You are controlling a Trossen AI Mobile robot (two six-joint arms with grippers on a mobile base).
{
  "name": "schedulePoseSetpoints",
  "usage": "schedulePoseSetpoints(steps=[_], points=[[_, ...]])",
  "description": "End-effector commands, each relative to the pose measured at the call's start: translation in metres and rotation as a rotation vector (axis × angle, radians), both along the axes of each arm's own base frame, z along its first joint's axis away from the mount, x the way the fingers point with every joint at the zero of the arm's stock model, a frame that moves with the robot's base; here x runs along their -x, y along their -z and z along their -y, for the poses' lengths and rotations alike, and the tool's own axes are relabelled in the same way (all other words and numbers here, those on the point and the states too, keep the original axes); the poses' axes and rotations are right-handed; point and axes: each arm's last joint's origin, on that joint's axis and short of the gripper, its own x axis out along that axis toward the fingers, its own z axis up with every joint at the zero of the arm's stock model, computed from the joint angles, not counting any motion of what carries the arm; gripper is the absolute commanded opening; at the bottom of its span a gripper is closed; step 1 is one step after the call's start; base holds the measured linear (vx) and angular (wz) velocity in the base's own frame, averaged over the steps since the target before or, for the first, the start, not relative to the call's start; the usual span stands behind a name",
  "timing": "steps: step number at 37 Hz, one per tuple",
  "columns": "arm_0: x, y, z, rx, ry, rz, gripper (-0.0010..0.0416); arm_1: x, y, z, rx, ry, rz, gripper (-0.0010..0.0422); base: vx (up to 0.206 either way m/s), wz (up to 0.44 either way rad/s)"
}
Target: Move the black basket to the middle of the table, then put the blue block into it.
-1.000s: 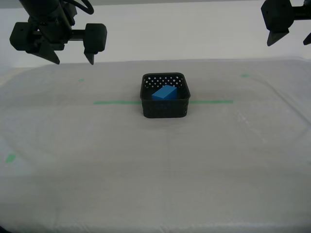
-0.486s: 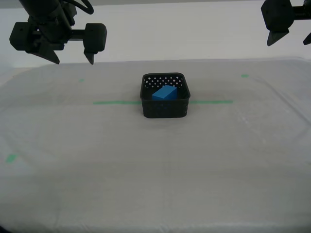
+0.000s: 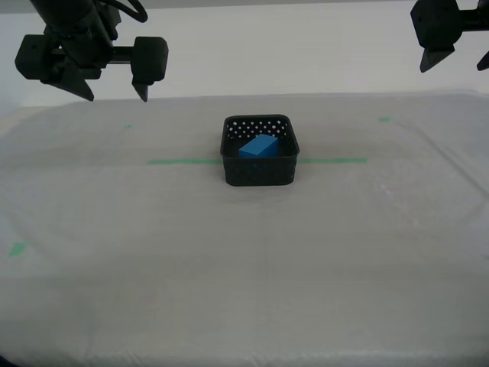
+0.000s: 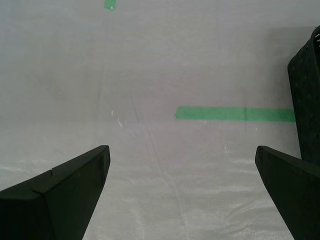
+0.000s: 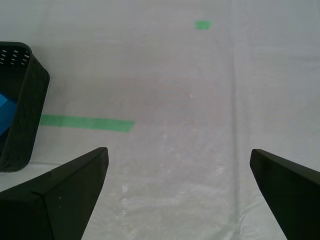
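Jaws wide and empty on my first gripper [image 5: 177,195] and my second gripper [image 4: 182,192], both raised off the tabletop [image 3: 244,260]. The blue block [image 3: 258,146] lies inside the black basket [image 3: 260,173] on the green tape line [image 3: 183,161].

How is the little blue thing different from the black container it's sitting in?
The blue block is small, solid and plain-faced, while the black basket is several times larger, hollow and dotted with small holes. The block is bright blue; the basket is black. The block lies tilted inside, whereas the basket stands level on the table, across the green tape line. Both are boxy in shape and neither is held by a gripper.
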Motion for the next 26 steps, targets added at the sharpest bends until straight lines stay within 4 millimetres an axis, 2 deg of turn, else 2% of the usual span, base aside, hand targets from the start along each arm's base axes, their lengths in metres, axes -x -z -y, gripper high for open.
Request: schedulePoseSetpoints(steps=[1,26], points=[[-0.0002,-0.0006,-0.0002,0.002,0.000,0.004,0.0399,-0.0001,-0.0004,-0.0002,-0.004,-0.003,0.003,0.0400,0.000,0.000],[-0.0002,-0.0006,-0.0003,0.002,0.000,0.004,0.0398,-0.0001,-0.0004,-0.0001,-0.004,-0.002,0.003,0.0400,0.000,0.000]])
